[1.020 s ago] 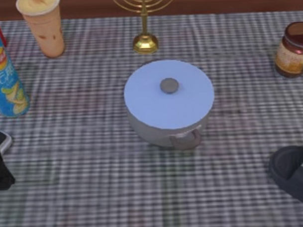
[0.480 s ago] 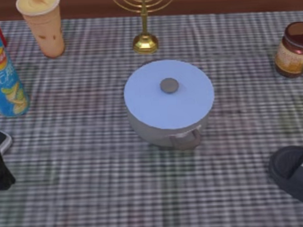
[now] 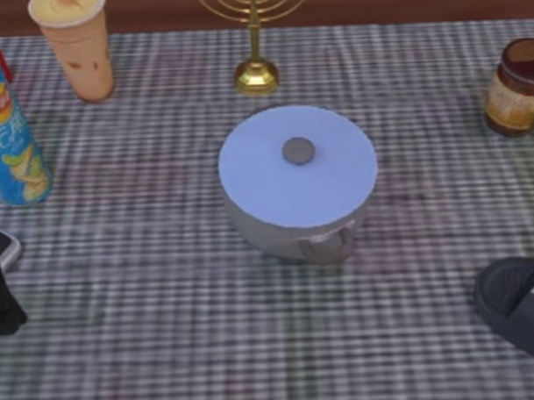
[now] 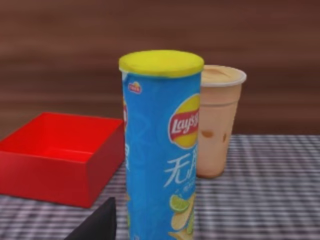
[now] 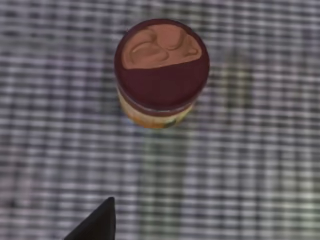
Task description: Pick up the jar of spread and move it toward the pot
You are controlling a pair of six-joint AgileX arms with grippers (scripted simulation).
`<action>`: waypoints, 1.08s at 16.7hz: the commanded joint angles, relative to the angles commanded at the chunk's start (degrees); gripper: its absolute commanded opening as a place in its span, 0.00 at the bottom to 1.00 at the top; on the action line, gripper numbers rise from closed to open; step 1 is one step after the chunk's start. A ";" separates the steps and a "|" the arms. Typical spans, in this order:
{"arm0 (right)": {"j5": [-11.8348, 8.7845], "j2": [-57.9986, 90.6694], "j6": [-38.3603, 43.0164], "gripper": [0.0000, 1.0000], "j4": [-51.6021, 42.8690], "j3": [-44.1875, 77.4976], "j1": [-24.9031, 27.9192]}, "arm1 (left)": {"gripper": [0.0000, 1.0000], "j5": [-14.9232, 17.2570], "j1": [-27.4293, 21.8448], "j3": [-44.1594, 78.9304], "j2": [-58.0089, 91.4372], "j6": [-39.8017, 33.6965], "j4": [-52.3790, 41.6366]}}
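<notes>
The right gripper is out of the top view and the left gripper is parked at the left; whether either's jaws are parted cannot be told. The pot stands mid-table. Farther right, the jar of spread stands upright and untouched. The approach seems barely begun; next, the right arm must reach out over the jar.

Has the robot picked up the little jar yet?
Not yet. Nothing looks done: the jar of spread stands on the table's right edge, far from the pot. The right gripper waits nearby, out of the top view; the left arm is parked at the left edge. Grabbing, lifting and carrying remain.
</notes>
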 joint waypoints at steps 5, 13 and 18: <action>-0.89 26.19 -2.43 1.00 -11.21 27.71 0.68 | 1.00 0.00 0.00 0.00 0.00 0.00 0.00; -2.27 51.03 -5.24 1.00 -21.91 50.64 2.25 | 1.00 0.00 0.00 0.00 0.00 0.00 0.00; -2.33 51.86 -5.36 1.00 -22.31 51.32 2.33 | 1.00 0.00 0.00 0.00 0.00 0.00 0.00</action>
